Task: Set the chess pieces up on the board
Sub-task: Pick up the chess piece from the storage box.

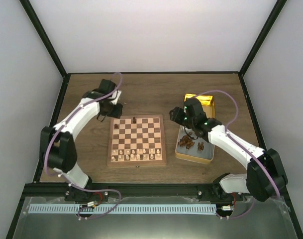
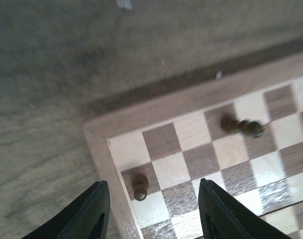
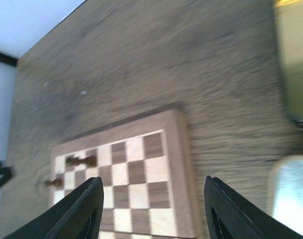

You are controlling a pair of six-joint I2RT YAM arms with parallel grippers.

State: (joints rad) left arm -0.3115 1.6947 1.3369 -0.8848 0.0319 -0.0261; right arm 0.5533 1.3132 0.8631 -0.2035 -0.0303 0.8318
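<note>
The board (image 1: 137,140) lies mid-table. Two dark chess pieces stand on its far rows, a pawn (image 1: 116,126) near the far left corner and a taller one (image 1: 135,120). My left gripper (image 1: 111,110) hovers over that corner, open. In the left wrist view the pawn (image 2: 140,186) stands on a dark square between the fingers (image 2: 89,214), touching neither, with the taller piece (image 2: 241,127) further along. My right gripper (image 1: 184,121) is open and empty, beside the board's far right corner (image 3: 171,164). More dark pieces (image 1: 190,143) lie in a tin to the right.
Pale cream chessmen (image 1: 135,154) fill the board's near rows. The gold tin (image 1: 193,157) holding the dark pieces sits right of the board, with its second gold half (image 1: 205,101) behind it. Black frame posts and white walls surround the table.
</note>
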